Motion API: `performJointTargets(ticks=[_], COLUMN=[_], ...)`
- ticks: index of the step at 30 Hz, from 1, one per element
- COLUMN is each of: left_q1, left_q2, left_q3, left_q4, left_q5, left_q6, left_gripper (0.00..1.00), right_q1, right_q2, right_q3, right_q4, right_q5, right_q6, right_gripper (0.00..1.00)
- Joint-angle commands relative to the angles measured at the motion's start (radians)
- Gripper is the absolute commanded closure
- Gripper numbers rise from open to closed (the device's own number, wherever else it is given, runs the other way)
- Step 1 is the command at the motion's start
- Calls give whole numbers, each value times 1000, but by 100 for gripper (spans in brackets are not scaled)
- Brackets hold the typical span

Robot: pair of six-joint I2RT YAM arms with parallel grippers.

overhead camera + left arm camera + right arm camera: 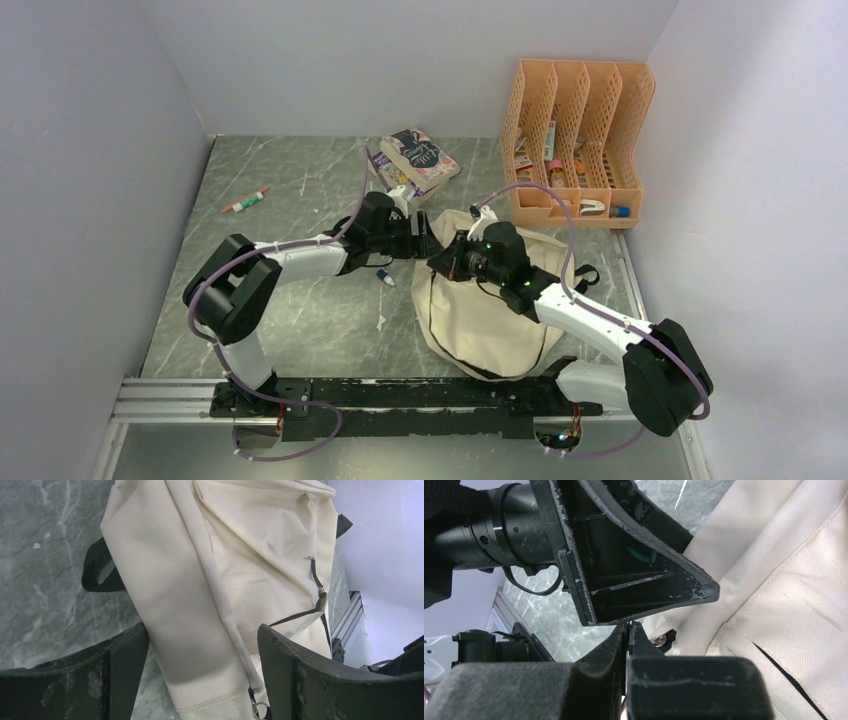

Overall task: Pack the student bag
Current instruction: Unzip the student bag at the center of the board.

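Nearest me, at the bottom of the overhead view, both arm bases sit on a black rail point(400, 392) along the edge of the green marbled table point(300, 310). Just beyond it, right of centre, the student bag point(490, 325) lies flat. It is cream cloth with black straps poking out at its sides. In the left wrist view a black zipper point(316, 582) runs down its front, and I cannot see inside the bag.

The right gripper point(629, 630) is at the bag's upper left corner. Its fingers are pressed tight together beside a small metal ring point(659, 640), but I cannot tell whether they pinch anything. The left gripper point(200, 630) meets it from the left, spread wide. A thick fold of the bag lies between its fingers point(125, 670) without being squeezed.

A small blue-tipped pen point(386, 279) lies on the table just below the left gripper. Further back, at upper left, lies a marker point(245, 201). Near the back wall at centre is a small stack of books point(420, 160).

Farthest off, in the upper right corner, stands an orange file rack point(575, 100) with four slots. Small colourful items sit low in the slots, with a white piece and a blue-capped one at the front. They are too small to name.
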Motion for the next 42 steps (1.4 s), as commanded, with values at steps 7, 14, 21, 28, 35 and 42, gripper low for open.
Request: performJointTargets(ticks=[7,14,21,28,35,42], left_q1=[-35,-39,-39,-31,29,90], left_q2=[41,59,79,121,198,267], left_q3=[66,91,119,233,330,402], left_q4=[-99,-157,-164,-233,-242,-258], left_q5=[14,0,21,-42,-37,-23], left_q6=[85,148,172,187,201,213], left_gripper=[32,58,95,95,95,95], right_q1=[-6,-7,-6,-6,0,15], right_q2=[-22,-16,-10,-12,-70,-56], right_q3=[9,11,18,53,28,5], right_q4=[75,61,38,-62,-105,-85], right_q5=[-18,-23,-34,-81,-150,-266], right_q6=[-28,-37,-55,-89,-63,-34], right_gripper=[100,100,100,100,100,100])
